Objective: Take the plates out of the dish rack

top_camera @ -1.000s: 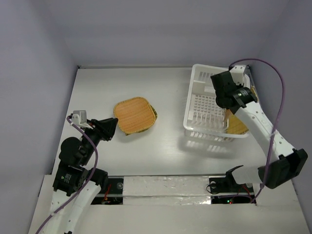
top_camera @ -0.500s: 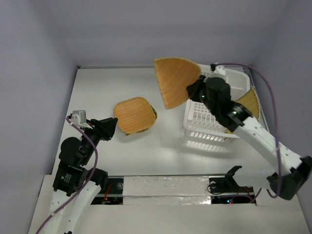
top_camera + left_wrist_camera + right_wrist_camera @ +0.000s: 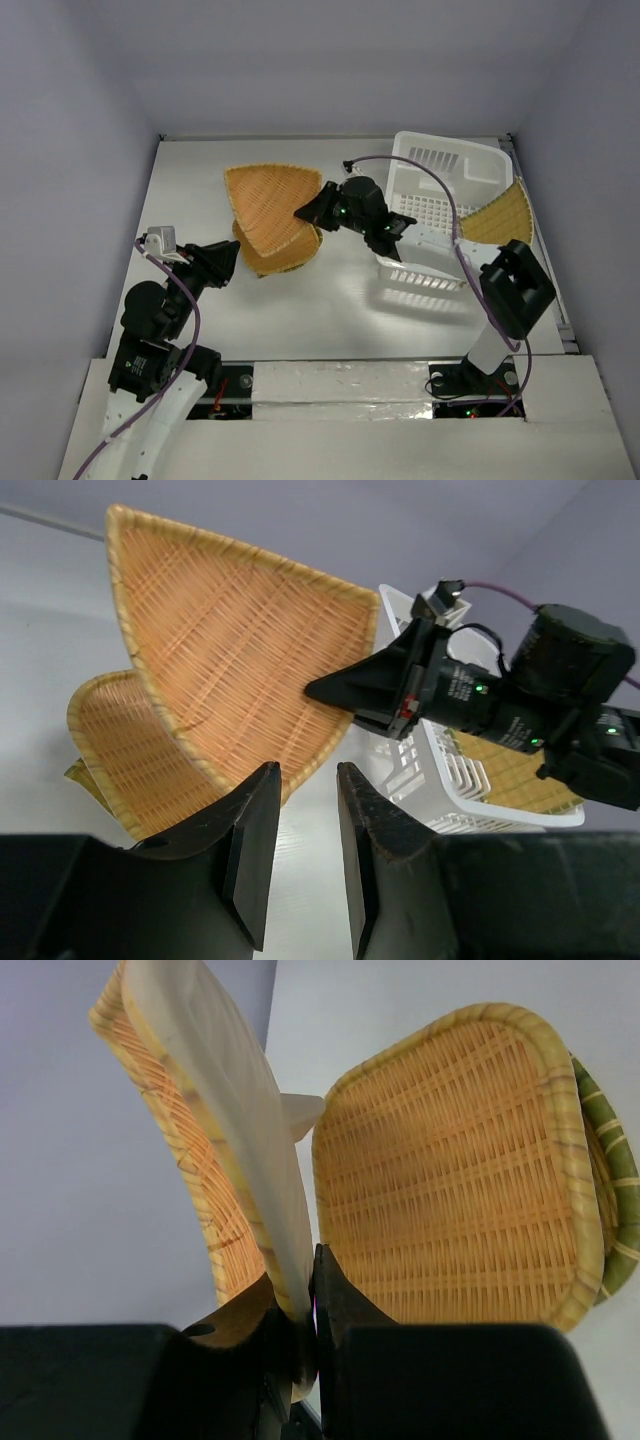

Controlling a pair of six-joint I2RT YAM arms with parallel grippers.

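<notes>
— Where do we have our right arm [image 3: 515, 290]?
— We've bent it at the elbow and reached it leftward from its base, with the wrist out in front of us. Our right gripper [image 3: 306, 213] is clamped on the rim of a plate [image 3: 262, 200], which we hold tilted in the air.
— And our left arm [image 3: 158, 318]?
— We keep it folded low near its base. Our left gripper [image 3: 230, 262] points right, its fingers [image 3: 255, 840] slightly apart with nothing between them.

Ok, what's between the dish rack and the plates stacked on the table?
In the top view, the right end effector, holding a plate above that stack.
</notes>
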